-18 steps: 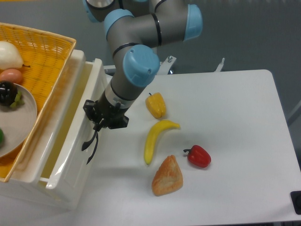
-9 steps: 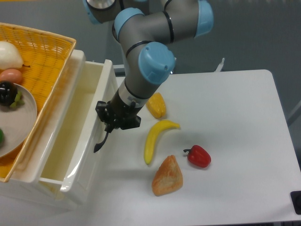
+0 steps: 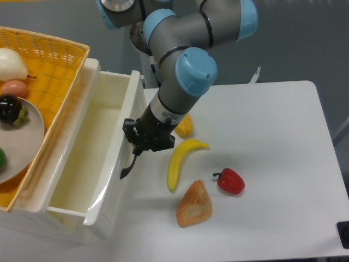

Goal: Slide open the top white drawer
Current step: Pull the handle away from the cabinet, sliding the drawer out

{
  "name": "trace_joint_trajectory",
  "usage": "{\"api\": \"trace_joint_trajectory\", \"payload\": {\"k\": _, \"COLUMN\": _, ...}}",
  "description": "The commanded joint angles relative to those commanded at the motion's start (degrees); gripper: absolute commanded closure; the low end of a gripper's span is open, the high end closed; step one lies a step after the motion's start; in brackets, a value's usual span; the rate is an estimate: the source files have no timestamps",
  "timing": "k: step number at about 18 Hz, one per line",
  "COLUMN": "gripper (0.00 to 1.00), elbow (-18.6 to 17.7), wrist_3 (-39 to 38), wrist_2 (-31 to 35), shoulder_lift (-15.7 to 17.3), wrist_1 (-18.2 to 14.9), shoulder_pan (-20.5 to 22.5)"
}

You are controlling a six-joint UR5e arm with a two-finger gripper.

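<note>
**Top drawer pulled well out, gripper at its handle**

Now the top white drawer (image 3: 92, 164) stands far out of its cabinet, its deep white box open to the camera and its panelled front directly left of the gripper (image 3: 137, 154). The curved black handle (image 3: 129, 166) hangs just below the gripper and seems to run up between the fingers; the jaws look closed on its upper end, though the dark parts blend together and the contact is hard to make out. The gripper points down and to the left, with the grey and blue arm (image 3: 182, 71) rising behind it to the upper right.

Left of the gripper, beyond the drawer box, sits the yellow wicker basket (image 3: 52, 65) on top of the cabinet, holding a plate (image 3: 30, 136) with fruit. Right of the gripper, just beside it, lies a yellow pepper (image 3: 184, 126), partly behind the wrist. A banana (image 3: 180, 161) lies near, lower right. Farther right are a croissant (image 3: 194, 204) and a red pepper (image 3: 230, 181), all on the white table (image 3: 272, 136).
</note>
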Motion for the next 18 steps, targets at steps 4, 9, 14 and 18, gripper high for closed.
{"api": "trace_joint_trajectory", "payload": {"k": 4, "gripper": 0.9, "elbow": 0.44, "wrist_3": 0.0, "wrist_2": 0.0, "shoulder_lift": -0.17, "wrist_1": -0.09, "shoulder_pan": 0.88}}
{"api": "trace_joint_trajectory", "payload": {"k": 9, "gripper": 0.9, "elbow": 0.97, "wrist_3": 0.0, "wrist_2": -0.09, "shoulder_lift": -0.62, "wrist_1": -0.09, "shoulder_pan": 1.76}}
{"api": "trace_joint_trajectory", "payload": {"k": 14, "gripper": 0.9, "elbow": 1.23, "wrist_3": 0.09, "wrist_2": -0.26, "shoulder_lift": -0.88, "wrist_1": -0.09, "shoulder_pan": 3.52}}
{"api": "trace_joint_trajectory", "payload": {"k": 18, "gripper": 0.9, "elbow": 1.14, "wrist_3": 2.64, "wrist_2": -0.44, "shoulder_lift": -1.05, "wrist_1": -0.35, "shoulder_pan": 4.75}}
